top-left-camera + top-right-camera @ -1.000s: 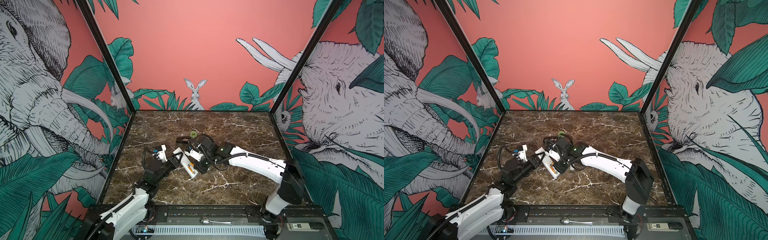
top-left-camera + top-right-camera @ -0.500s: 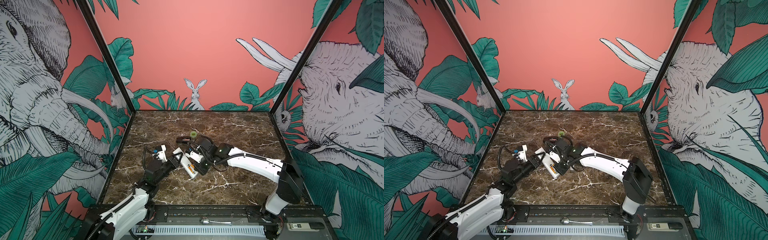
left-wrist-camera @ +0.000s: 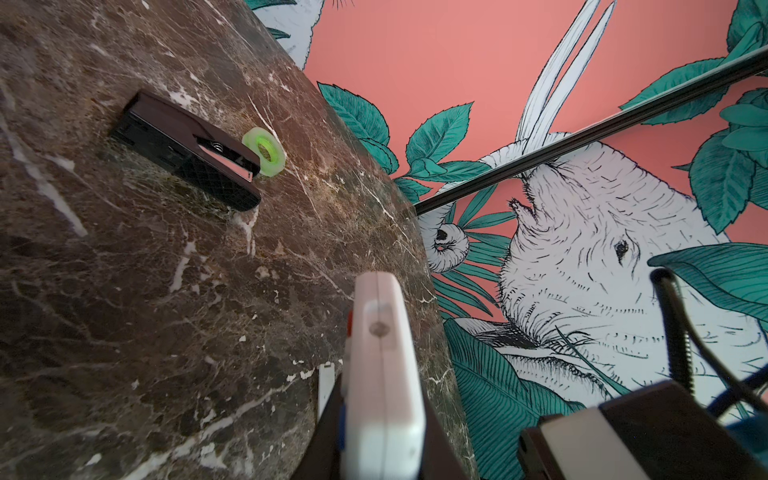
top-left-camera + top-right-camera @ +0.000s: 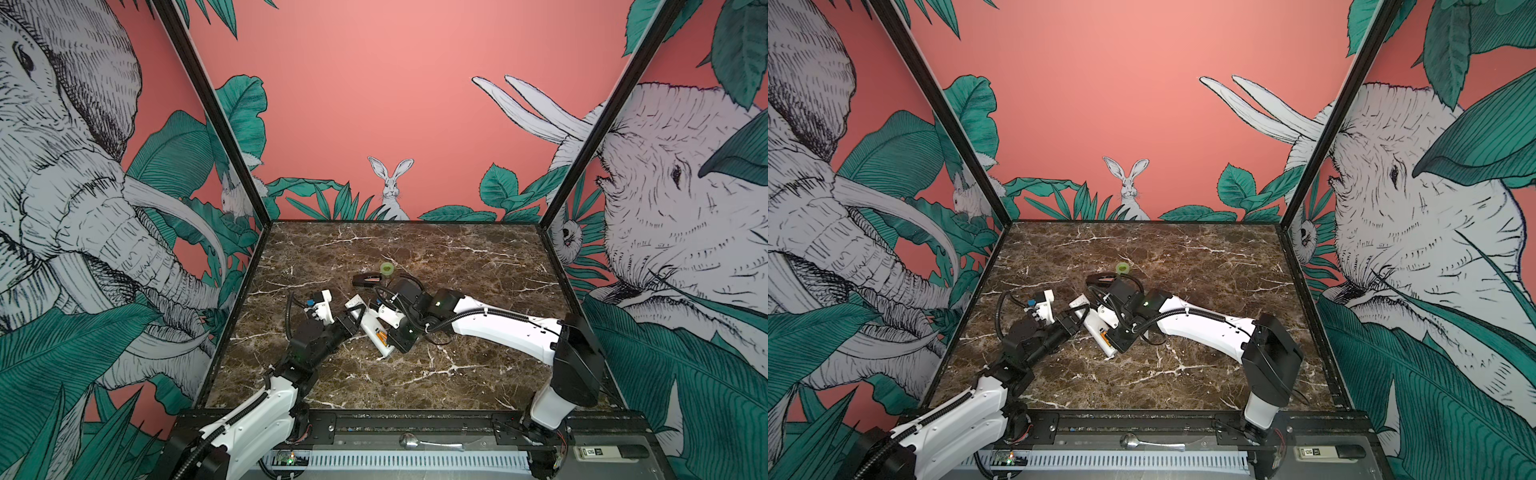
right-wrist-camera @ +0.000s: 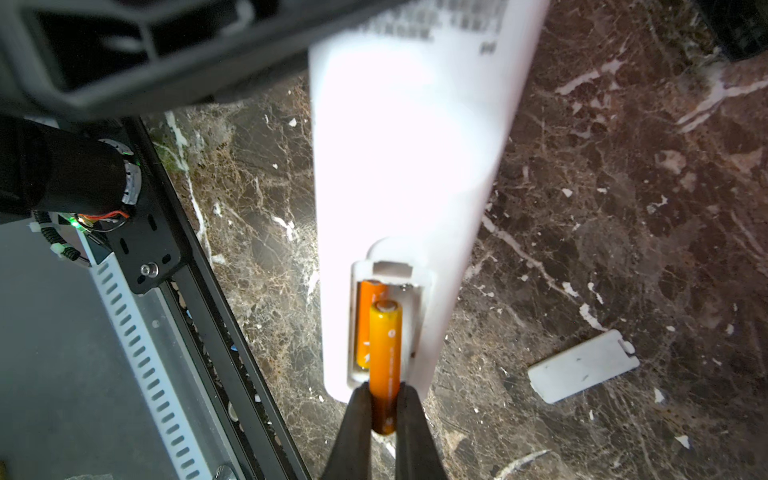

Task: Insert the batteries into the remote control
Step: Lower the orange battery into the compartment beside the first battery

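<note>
The right gripper [image 5: 383,397] is pinched shut on the rear end of one orange battery [image 5: 385,345]. The battery's free end hangs over the open bay in the back of the remote [image 5: 407,145]. The other battery [image 5: 365,316] already lies in the bay's far slot. The left gripper [image 3: 380,436] is clamped shut on the remote's opposite end and braces it.

The remote sits near the middle of the table [image 4: 457,374], a little toward 9 o'clock, and its length runs from 11 to 5 o'clock. Its loose cover [image 5: 582,365] lies on the marble, apart from it. A black stapler [image 4: 368,280] and a green tape roll [image 4: 387,269] sit toward 12 o'clock, clear of the work.

To seat this battery well, its front end should probably go in first against the slot's end contact. The rear can then be pressed down flat beside the seated one before the grip loosens. Which way round the battery should go cannot be read here, and it looks slightly askew over the empty slot, so a small sideways correction seems wise.

The right arm [image 4: 498,328] reaches in low from 4 o'clock, with its wrist folded back toward the remote. The left arm [image 4: 266,411] comes up from 7 o'clock and points toward 1 o'clock.
</note>
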